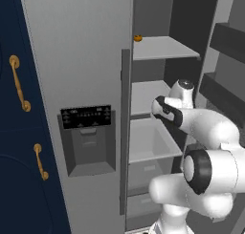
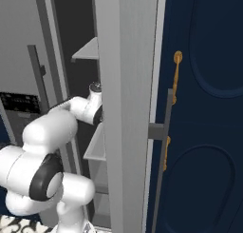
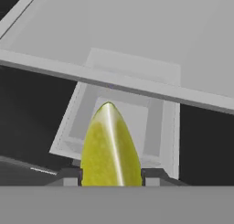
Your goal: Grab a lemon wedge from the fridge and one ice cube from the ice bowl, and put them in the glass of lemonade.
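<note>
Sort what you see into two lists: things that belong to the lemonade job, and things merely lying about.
Belongs to the job:
- tiny bright yellow lemon wedge, between the gripper fingertips
- tall grey fridge, right door open

Just about:
- small orange round thing on a fridge shelf
- navy cabinets with gold handles

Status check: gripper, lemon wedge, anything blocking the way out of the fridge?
Gripper shut on lemon wedge. Arm inside open fridge, above drawer. Shelf edge crosses ahead.

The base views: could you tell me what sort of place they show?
Most likely a home kitchen: an open grey side-by-side fridge with a dispenser and bare shelves, flanked by navy cabinets with gold handles.
</note>
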